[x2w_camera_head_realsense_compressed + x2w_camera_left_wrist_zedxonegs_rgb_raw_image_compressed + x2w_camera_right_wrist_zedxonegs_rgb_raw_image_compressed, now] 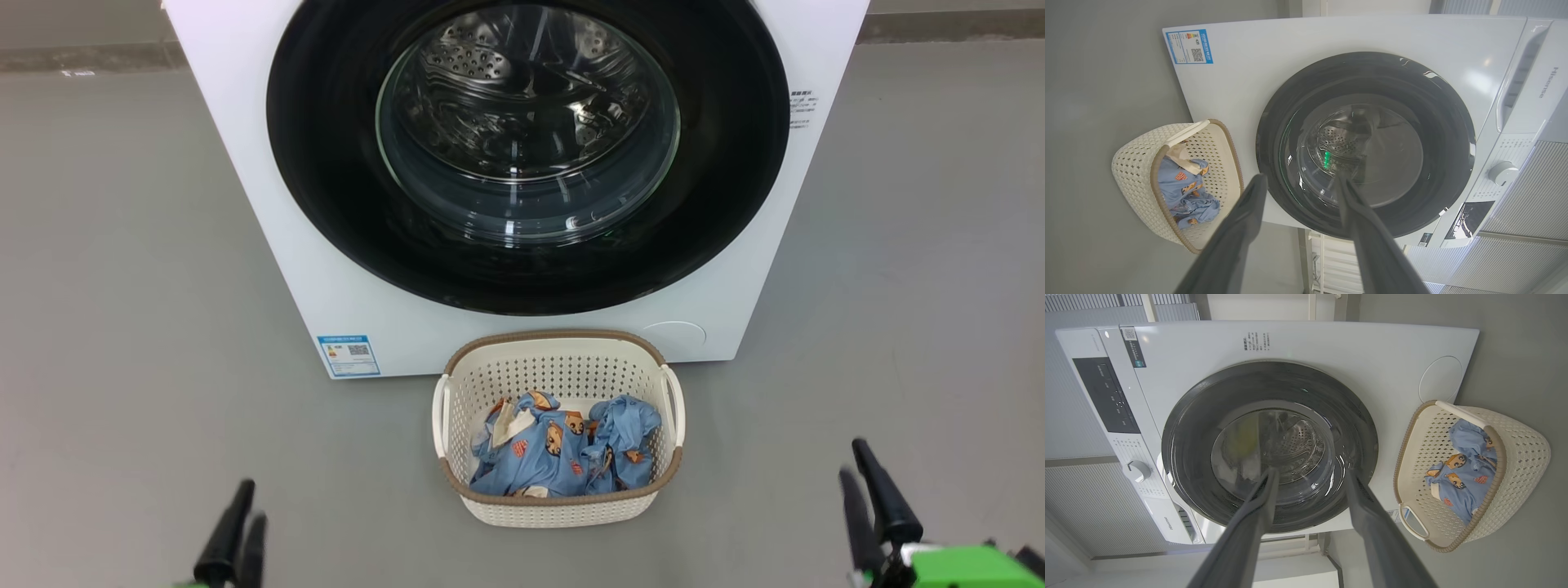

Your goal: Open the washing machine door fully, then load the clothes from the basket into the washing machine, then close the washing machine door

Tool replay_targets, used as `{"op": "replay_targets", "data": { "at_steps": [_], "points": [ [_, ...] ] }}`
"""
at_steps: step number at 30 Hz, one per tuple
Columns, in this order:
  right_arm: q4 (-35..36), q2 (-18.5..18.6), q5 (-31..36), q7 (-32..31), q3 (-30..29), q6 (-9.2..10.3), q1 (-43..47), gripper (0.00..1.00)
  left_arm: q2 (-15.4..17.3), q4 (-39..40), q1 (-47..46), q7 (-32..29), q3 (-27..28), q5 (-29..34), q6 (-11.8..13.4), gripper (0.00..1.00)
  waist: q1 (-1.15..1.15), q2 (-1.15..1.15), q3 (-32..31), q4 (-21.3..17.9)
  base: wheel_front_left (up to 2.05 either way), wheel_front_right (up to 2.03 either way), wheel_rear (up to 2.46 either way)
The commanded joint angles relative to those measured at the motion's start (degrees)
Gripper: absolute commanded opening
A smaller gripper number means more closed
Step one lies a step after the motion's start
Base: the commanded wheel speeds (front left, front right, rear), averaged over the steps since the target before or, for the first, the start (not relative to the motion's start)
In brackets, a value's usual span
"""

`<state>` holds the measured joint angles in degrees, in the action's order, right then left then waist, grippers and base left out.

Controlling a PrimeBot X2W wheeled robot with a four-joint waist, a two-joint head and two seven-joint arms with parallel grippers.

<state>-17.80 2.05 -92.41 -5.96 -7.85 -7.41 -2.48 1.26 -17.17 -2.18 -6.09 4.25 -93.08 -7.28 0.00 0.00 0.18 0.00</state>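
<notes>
Washing machine (408,335) stands at the far middle, and its door (326,163) is shut flush, so I judge the first step, opening it, is not yet begun. On the floor (122,327) just near of it is the basket (563,510), with the clothes (555,457) heaped inside. My left gripper (251,506) and right gripper (851,459) hover near left and near right, jaws apart and empty. Next I must catch the door's edge, but I can't make out a handle.
</notes>
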Motion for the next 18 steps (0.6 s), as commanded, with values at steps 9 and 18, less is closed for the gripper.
{"op": "replay_targets", "data": {
  "at_steps": [9, 18],
  "points": [
    [0.4, 0.3, 0.9, 1.4, 1.2, 0.00, -0.3, 1.00, 0.4, 1.1, -0.1, 1.5, -0.7, 1.2, 0.0, 1.00, 0.08, 0.00, 0.0, 0.2, 0.00, 0.00, 0.00],
    [0.9, 0.6, 4.9, 3.0, 1.7, 0.00, -0.8, 1.00, 0.7, 2.2, -0.2, 3.0, -1.0, 4.9, 0.0, 1.00, 0.00, 0.00, 0.3, 0.5, 0.00, 0.00, 0.00]
  ]
}}
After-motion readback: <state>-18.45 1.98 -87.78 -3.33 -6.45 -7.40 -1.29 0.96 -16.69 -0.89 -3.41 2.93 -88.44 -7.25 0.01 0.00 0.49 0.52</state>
